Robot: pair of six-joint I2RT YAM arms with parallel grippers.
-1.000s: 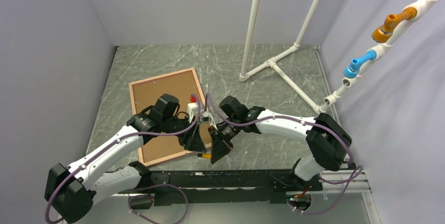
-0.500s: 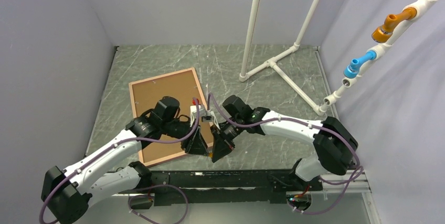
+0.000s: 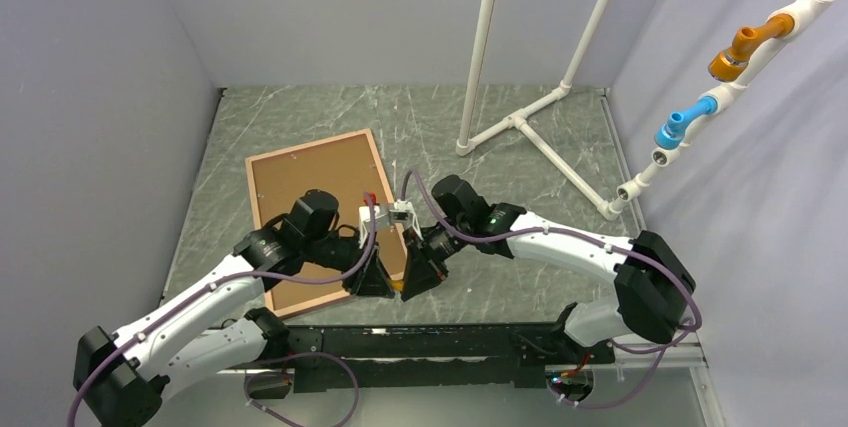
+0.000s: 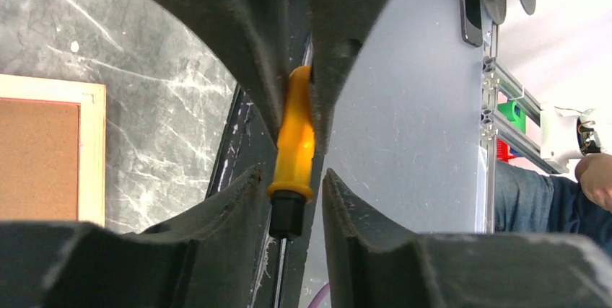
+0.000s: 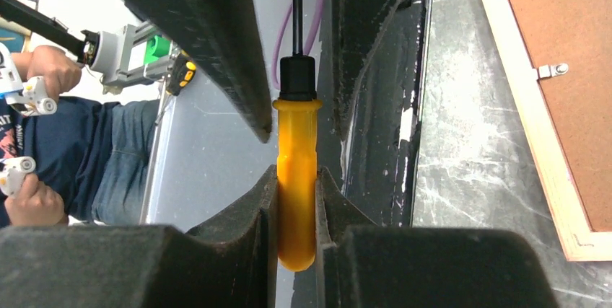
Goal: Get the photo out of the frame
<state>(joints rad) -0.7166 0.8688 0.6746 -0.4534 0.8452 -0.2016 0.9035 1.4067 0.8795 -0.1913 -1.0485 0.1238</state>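
Brown board faces up, because the frame lies on its front on the grey tabletop. Its thin pink edge goes all round the board. The photo cannot be seen. A small metal clip sits on the board, close to the frame's edge.

Just by the near right corner of the frame, the two arms meet nose to nose. Between them is a screwdriver with an orange handle and a black neck. It is held in the air just off that corner.

The right arm comes in from the side away from the frame. The right jaws are nearly closed and squeeze the orange handle tight on both sides.

The left arm reaches over the near part of the frame. The left jaws are partly open. One stands on each side of the screwdriver's black neck, with a thin gap on each side, so they do not hold it.

Past the frame's far right corner stands a white pipe stand.
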